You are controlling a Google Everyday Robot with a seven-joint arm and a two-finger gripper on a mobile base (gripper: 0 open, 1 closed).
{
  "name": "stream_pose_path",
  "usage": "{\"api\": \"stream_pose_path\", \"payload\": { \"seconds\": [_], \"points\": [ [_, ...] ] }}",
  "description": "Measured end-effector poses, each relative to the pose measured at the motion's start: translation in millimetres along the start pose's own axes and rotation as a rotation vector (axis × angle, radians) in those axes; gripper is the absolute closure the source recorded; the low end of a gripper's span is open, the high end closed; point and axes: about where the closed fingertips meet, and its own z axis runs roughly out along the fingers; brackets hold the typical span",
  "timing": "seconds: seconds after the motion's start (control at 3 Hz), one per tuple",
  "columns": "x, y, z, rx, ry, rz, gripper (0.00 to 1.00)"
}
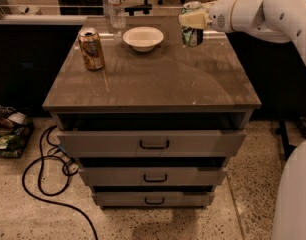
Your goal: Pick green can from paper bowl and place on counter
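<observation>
Nearest you, a black cable [40, 181] looped over the speckled floor left of the cabinet, with some bags [8, 134] beside it. The robot's white body [298, 194] filled the lower right corner. The 3 drawers [154, 144] each showed 1 black handle, with a dark gap above every front.

On the counter [158, 84], the near half lay bare and glossy. Farther back, an orange can [91, 49] stood upright near the left edge. The bowl [143, 38] sat to its right and a little farther off, apart from it, with nothing in it.

Your green can [192, 36] was out of the bowl, upright, just to the bowl's right and not touching it, over the far right part of the counter. You had the gripper [192, 20] clamped on the can's upper half, 1 beige finger crossing the label below the silver top. Whether the can's base touched the counter could not be told. The white arm [258, 11] reached in from the right.

At the far edge, behind and left of the bowl, stood 1 clear bottle [115, 6].
</observation>
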Motion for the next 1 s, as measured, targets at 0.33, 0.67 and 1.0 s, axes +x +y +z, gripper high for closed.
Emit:
{"api": "stream_pose_path", "payload": {
  "seconds": [0.33,0.67,1.0],
  "points": [
    [24.4,-1.7,-2.6,-0.028,-0.033,0.001,1.00],
    [41.1,-3.0,-2.8,-0.047,-0.064,0.003,1.00],
    [53.2,-5.3,-1.7,-0.060,-0.107,0.009,1.00]
  ]
}}
